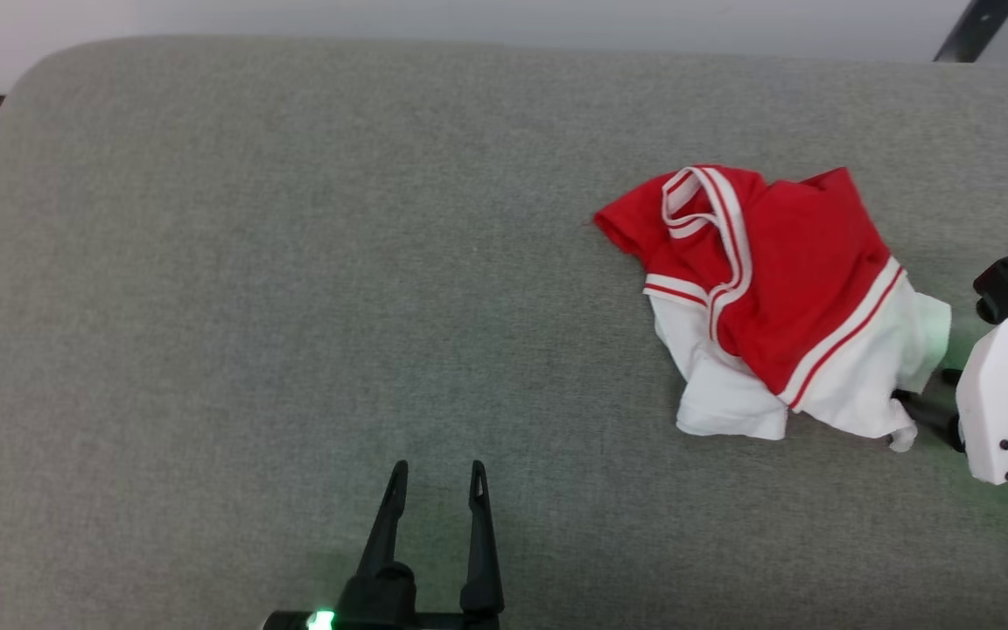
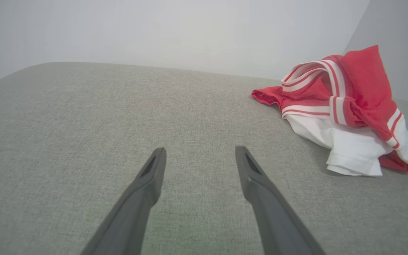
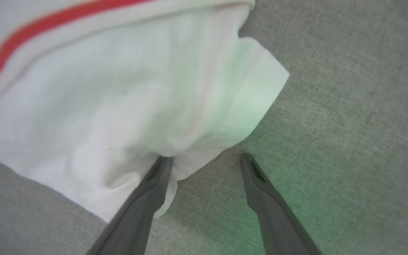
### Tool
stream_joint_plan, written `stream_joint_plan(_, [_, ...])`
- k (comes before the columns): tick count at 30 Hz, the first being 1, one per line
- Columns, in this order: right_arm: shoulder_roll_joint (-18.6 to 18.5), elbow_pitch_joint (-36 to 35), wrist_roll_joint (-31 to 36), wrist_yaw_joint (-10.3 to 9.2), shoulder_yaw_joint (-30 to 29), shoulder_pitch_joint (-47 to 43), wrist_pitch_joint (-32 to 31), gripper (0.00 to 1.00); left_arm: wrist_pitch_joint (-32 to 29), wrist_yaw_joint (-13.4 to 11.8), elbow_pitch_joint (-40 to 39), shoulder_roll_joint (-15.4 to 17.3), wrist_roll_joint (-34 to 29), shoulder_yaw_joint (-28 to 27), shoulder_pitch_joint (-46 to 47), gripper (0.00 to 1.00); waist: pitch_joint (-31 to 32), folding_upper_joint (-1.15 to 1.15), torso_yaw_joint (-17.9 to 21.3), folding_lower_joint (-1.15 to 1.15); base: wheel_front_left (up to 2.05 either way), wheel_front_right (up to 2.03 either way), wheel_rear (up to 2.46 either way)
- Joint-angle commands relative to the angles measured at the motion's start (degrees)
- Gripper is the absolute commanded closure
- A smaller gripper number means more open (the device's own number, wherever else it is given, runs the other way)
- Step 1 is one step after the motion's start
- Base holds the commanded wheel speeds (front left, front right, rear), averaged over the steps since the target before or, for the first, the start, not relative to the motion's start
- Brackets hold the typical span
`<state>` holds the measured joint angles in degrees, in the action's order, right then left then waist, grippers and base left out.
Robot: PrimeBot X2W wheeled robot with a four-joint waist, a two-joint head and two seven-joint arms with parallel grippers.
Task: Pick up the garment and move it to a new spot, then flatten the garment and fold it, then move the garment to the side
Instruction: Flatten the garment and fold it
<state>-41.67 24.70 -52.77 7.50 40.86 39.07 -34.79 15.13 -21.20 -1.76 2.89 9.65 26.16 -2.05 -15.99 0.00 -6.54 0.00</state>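
Garment: the garment (image 1: 784, 297) is lying crumpled in a heap on the right part of the grey fabric surface (image 1: 294, 306). Its red body is bunching on top and white cloth is spilling out toward me and to the right. The chest print is folded out of sight.
My right hand: my right hand (image 3: 205, 157) is standing wide open and gripping nothing. I am reaching in low at the heap's right edge, because the loose white hem there looks the easiest part to pinch.
Right fingers: one finger (image 3: 147, 191) is touching the white edge, though I cannot tell whether it is going under the cloth. The other finger (image 3: 260, 191) is sitting over bare fabric beside it, so nothing is pinched yet.
My left hand: my left hand (image 1: 437, 468) is also spread wide and empty. It is hovering near the front middle, well apart from the garment, so that it is not crowding the right hand's approach.
Step, as I judge it: I am setting up the first pick-up, and nothing is lifted yet.
Risk: I am probably catching only one thin layer, so the heap may drag rather than rise.
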Motion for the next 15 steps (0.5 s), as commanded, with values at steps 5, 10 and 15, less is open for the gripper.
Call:
stream_joint_plan(5, [-0.05, 0.66, -2.46, -0.02, 3.59, 0.0, 1.89, 1.0, 0.03, -1.01, -0.1, -0.01, 0.77, 1.0, 0.99, 0.0, -1.07, 0.0, -1.33, 0.0, 0.0, 0.0, 0.0])
stream_joint_plan(10, [-0.29, 2.01, -5.13, -0.01, 3.41, 1.15, 6.61, 1.0, 0.03, -1.11, 0.34, -0.01, 1.31, 1.41, 2.02, 0.0, -0.6, 0.0, -0.98, 0.0, 0.0, 0.0, 0.0])
stream_joint_plan(15, [-2.22, 3.06, -7.91, -0.04, 2.52, 2.37, 10.7, 1.0, 0.03, -0.47, 0.9, 0.0, 1.04, 1.37, 3.35, 0.0, -0.16, 0.0, 0.33, 0.0, 0.0, 0.0, 0.0])
